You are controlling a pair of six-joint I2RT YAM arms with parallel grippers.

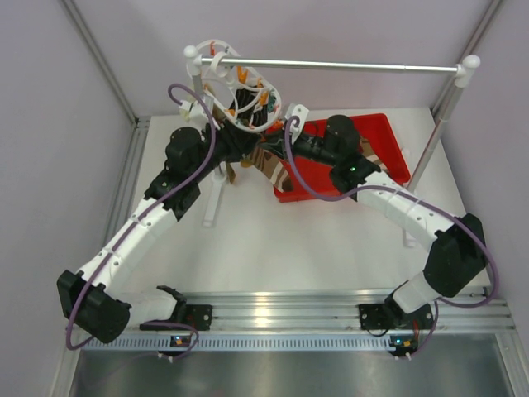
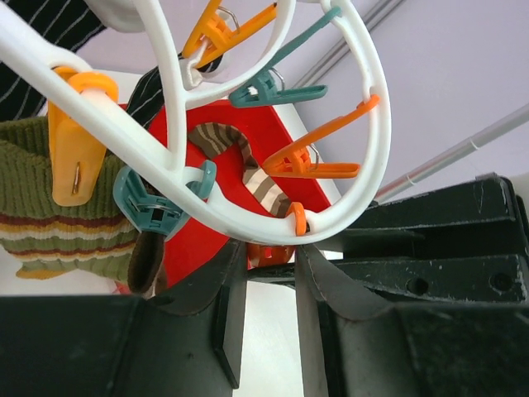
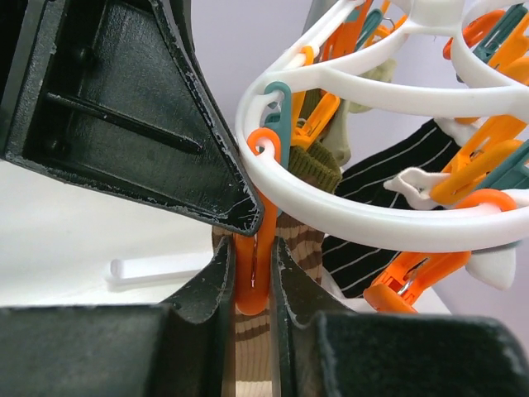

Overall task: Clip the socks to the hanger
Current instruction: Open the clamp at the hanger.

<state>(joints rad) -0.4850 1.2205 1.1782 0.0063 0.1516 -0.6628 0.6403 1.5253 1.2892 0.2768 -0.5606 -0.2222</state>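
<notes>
The white oval hanger (image 1: 248, 87) hangs from the rail, with orange and teal clips under its ring (image 2: 364, 107) (image 3: 347, 215). My right gripper (image 3: 252, 248) is shut on one hanging orange clip (image 3: 254, 277). A brown and cream striped sock (image 3: 256, 347) hangs right behind that clip. My left gripper (image 2: 269, 256) is closed narrowly on an orange clip (image 2: 269, 251) just under the ring. One of its fingers (image 3: 124, 107) touches the top of the clip the right gripper holds. Both grippers (image 1: 241, 147) (image 1: 273, 149) meet under the hanger. An olive striped sock (image 2: 58, 223) and a black striped sock (image 3: 388, 182) hang on other clips.
A red tray (image 1: 384, 141) lies behind the right arm and holds a brown striped sock (image 2: 248, 161). The silver rail (image 1: 347, 65) on white-capped posts spans the back. A white post foot (image 1: 213, 198) lies on the table by the left arm.
</notes>
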